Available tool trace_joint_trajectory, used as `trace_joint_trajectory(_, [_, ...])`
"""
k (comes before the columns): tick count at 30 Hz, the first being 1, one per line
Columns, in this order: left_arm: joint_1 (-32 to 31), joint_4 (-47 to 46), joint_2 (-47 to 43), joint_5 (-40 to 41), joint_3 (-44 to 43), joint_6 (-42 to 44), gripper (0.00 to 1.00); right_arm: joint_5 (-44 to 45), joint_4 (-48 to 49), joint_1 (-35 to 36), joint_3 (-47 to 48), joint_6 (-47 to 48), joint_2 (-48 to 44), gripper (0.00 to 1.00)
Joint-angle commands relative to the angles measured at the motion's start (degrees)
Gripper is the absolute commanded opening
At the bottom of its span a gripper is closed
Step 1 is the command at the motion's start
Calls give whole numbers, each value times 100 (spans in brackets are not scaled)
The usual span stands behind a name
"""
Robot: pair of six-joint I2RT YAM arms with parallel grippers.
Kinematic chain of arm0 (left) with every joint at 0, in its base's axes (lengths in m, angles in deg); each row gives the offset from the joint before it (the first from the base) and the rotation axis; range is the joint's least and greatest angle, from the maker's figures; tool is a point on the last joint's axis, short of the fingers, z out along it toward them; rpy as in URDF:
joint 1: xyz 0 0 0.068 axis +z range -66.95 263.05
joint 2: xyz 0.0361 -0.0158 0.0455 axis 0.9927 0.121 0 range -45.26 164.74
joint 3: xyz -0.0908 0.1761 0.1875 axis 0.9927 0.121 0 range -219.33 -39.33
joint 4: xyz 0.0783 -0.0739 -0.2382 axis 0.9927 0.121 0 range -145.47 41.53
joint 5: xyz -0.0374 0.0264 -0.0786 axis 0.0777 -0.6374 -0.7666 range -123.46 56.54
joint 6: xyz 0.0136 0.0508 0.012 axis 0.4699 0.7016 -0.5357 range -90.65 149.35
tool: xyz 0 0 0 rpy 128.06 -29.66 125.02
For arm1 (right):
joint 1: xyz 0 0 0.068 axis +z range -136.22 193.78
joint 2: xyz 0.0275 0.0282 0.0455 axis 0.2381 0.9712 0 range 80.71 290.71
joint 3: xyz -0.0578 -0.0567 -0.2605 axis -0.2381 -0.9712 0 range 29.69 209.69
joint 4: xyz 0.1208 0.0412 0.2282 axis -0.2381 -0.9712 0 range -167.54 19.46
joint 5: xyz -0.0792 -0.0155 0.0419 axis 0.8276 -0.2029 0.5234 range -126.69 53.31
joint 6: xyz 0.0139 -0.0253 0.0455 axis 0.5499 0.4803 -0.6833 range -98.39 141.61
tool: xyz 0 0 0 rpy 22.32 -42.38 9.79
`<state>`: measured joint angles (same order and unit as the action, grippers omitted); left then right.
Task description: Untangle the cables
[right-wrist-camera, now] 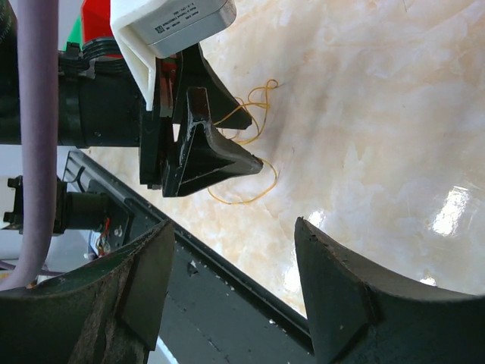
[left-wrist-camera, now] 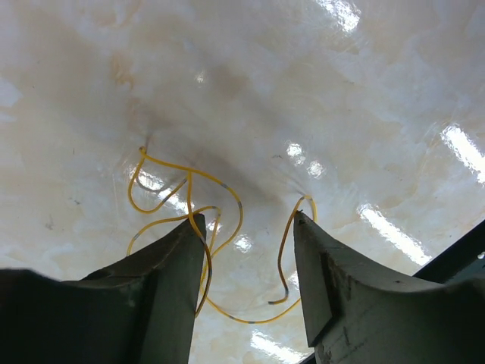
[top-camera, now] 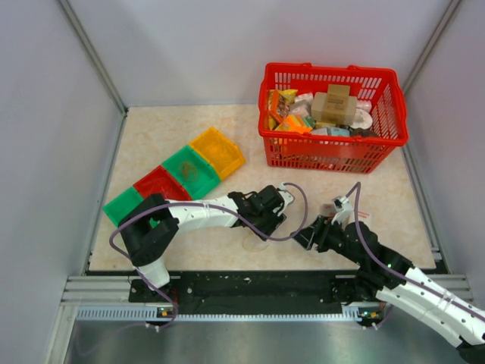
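Observation:
The cables [left-wrist-camera: 189, 205] are thin yellow wiry loops lying on the pale marbled table. In the left wrist view they spread between and beyond my left gripper [left-wrist-camera: 248, 218], which is open and hangs just above them; one strand crosses the left fingertip [left-wrist-camera: 193, 235] and another curls by the right one. From the right wrist view the same loops [right-wrist-camera: 254, 98] show behind the left gripper's dark fingers [right-wrist-camera: 220, 155]. My right gripper [right-wrist-camera: 235, 224] is open and holds nothing, a short way right of the tangle. From above, the left gripper [top-camera: 265, 220] covers most of the tangle; the right gripper [top-camera: 307, 236] faces it.
A red basket [top-camera: 330, 70] packed with boxes and packets stands at the back right. A diagonal row of yellow [top-camera: 217, 152], green [top-camera: 189, 171], red [top-camera: 161, 184] and green [top-camera: 123, 205] bins lies at the left. A black rail [top-camera: 258, 284] runs along the near edge.

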<state>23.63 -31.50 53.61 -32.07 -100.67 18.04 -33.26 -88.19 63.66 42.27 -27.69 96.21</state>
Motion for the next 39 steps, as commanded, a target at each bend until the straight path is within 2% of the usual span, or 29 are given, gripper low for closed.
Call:
trace_joint_trajectory(1, [-26,-164,-184,98,-115,6,52,36,-1,38,201,-1,-12,64])
trace_joint_trajectory(4, [-26,20,-87,160,-168,50,43,53,-2,38,227,8,-4,64])
trace_joint_trajectory(8, [-26,-138,-184,195,17,59,27,71,-10,38,227,17,-21,64])
trace_joint_trajectory(11, [-26,-33,-315,283,-18,59,4,88,-2,30,193,-18,-4,64])
trace_joint_trajectory(12, [-17,-76,-429,318,17,68,0,80,-2,30,201,-18,-4,64])
trace_joint_trajectory(16, [88,-375,-982,441,175,-2,0,89,-10,30,192,-18,-21,64])
trace_joint_trajectory(20, [482,-699,-1667,529,324,-318,0,124,16,47,192,-18,14,63])
trace_joint_trajectory(23, [1053,-1025,-2230,477,535,-748,0,141,16,47,201,-18,5,63])
trace_joint_trajectory(25, [1658,-1191,-2512,267,570,-1170,0,150,33,30,201,-18,14,63])
trace_joint_trajectory(28, [2328,-1849,-2785,134,641,-1531,0,150,42,38,210,-18,22,63])
trace_joint_trajectory(33, [3110,-1861,-2409,511,-175,-2137,0,150,60,30,245,-18,49,63])
trace_joint_trajectory(39, [4068,-1509,-1013,337,-1414,-2762,0,115,60,30,368,-45,119,63])
